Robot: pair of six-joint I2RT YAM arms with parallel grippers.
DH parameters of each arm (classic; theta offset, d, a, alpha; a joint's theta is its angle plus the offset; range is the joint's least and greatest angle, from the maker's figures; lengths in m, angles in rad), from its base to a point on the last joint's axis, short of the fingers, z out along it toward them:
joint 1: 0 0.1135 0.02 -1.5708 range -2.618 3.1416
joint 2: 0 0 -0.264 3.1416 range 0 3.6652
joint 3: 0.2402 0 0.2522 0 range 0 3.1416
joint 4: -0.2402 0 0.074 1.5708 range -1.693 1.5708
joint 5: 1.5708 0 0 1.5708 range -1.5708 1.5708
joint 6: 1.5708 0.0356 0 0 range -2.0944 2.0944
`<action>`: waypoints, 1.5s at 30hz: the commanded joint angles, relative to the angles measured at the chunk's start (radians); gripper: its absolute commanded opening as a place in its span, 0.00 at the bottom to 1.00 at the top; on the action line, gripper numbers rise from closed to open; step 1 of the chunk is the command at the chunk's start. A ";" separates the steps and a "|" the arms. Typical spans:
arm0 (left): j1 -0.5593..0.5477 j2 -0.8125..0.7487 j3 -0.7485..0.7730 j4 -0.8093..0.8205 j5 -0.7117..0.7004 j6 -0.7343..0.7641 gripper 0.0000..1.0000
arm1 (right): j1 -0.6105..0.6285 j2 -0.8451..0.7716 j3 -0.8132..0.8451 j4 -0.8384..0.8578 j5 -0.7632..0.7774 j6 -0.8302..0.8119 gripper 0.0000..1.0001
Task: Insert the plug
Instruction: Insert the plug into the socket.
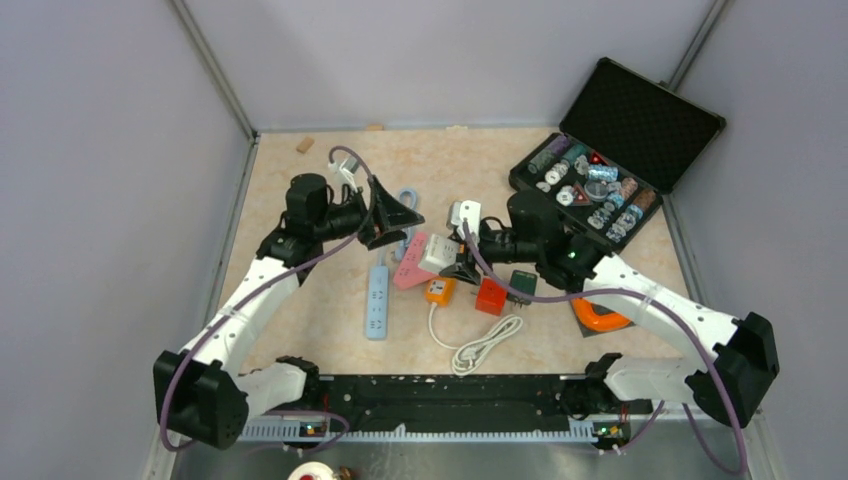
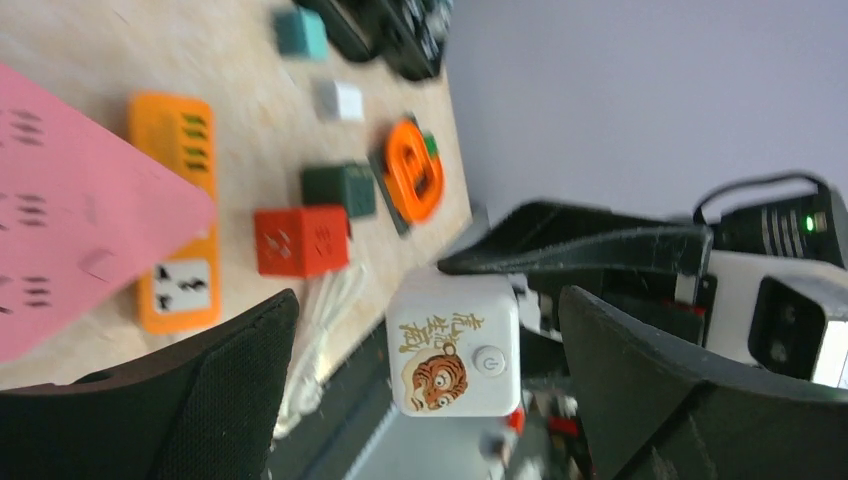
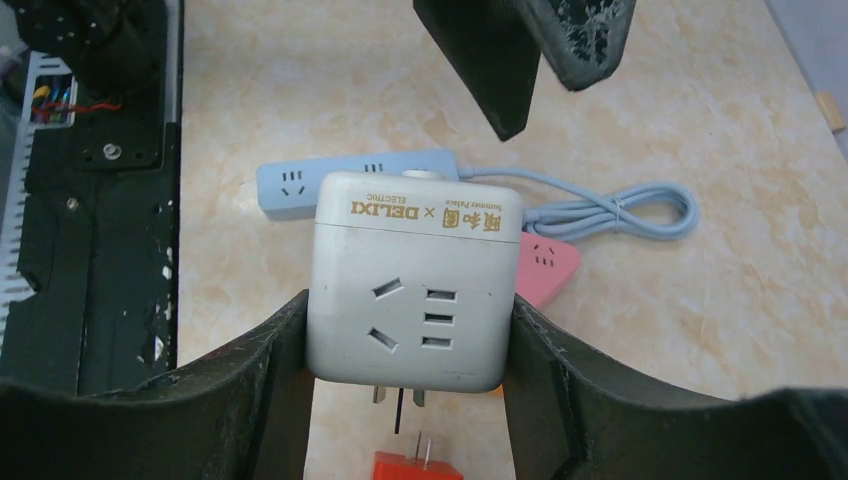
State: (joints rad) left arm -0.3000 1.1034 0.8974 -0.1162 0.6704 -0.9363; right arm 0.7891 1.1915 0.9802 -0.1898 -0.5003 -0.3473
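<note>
While you look down from the top camera, start with the beige table (image 1: 320,320) and the open black case (image 1: 640,110) at its far right corner, its tray full of small parts too fine to name.

Next come your two arms, which meet over the middle of the table. Your left gripper (image 1: 395,215) is released, with its jaws spread wide. In the left wrist view its black fingers (image 2: 210,400) stand on either side of the white cube plug (image 2: 455,345) with clear gaps, touching nothing. Your right gripper (image 3: 410,340) is clenched on that white cube plug (image 3: 410,285), one pad pressed flat against each side wall.

On the table below, the blue power strip (image 1: 377,300) lies lengthwise towards you. The pink power strip (image 1: 408,270) sits just beside it to the right, partly under the cube. A coiled white cord (image 1: 485,345) lies nearer the arm bases.

The task's thing, the white cube plug (image 1: 437,252), hangs off the table between the two grippers, over the pink strip's right edge. Its socket face looks at the right wrist camera and its prongs (image 3: 400,395) stick out of the underside.

The small pieces sit close under it in a row: the orange socket block (image 1: 439,291), the red cube (image 1: 490,296) and the green cube (image 1: 522,283).
</note>
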 commanded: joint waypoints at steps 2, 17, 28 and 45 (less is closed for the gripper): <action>-0.002 0.039 0.067 -0.011 0.381 0.019 0.99 | -0.005 -0.021 0.044 -0.044 -0.127 -0.142 0.00; -0.125 0.137 0.070 -0.182 0.288 0.096 0.89 | -0.005 0.027 0.107 0.008 -0.124 -0.128 0.00; -0.126 0.169 0.016 0.040 0.346 -0.035 0.79 | -0.005 0.011 0.081 0.085 -0.116 -0.095 0.00; -0.087 0.259 0.253 -0.581 -0.176 0.510 0.00 | -0.068 0.180 0.171 0.023 0.352 0.488 0.77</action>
State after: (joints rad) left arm -0.3950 1.3167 1.0588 -0.3843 0.8062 -0.7040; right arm 0.7776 1.2987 1.0317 -0.1429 -0.3550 -0.1577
